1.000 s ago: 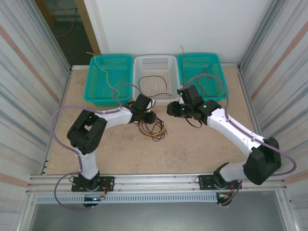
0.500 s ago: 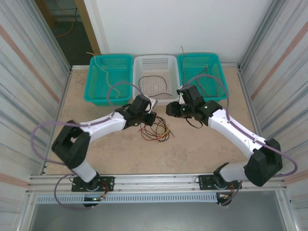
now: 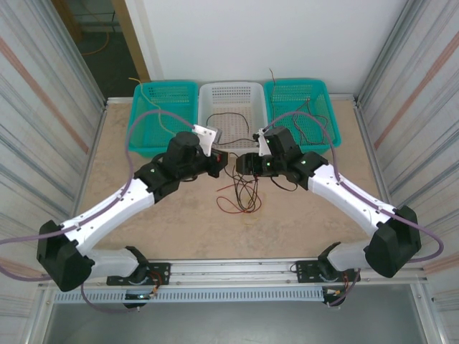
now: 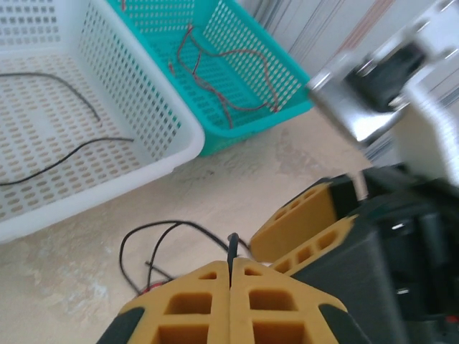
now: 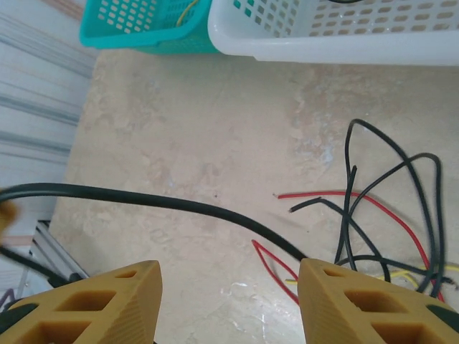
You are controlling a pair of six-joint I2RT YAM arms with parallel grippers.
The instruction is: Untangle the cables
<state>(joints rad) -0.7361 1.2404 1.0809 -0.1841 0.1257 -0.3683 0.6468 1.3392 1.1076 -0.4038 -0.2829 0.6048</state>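
With my left fingers (image 4: pixel 193 315) clamped on the black cable (image 4: pixel 232 251) and my right fingers (image 5: pixel 107 301) apart astride it, a hard pull may tighten the tangle of cables (image 3: pixel 240 195) on the table (image 3: pixel 179 222).

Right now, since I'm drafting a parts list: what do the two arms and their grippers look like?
The left arm and right arm have white link shells with black joint housings, each trailing a lavender-grey hose. The left gripper and right gripper have yellow-orange fingers with rectangular cut-outs, on black bodies.
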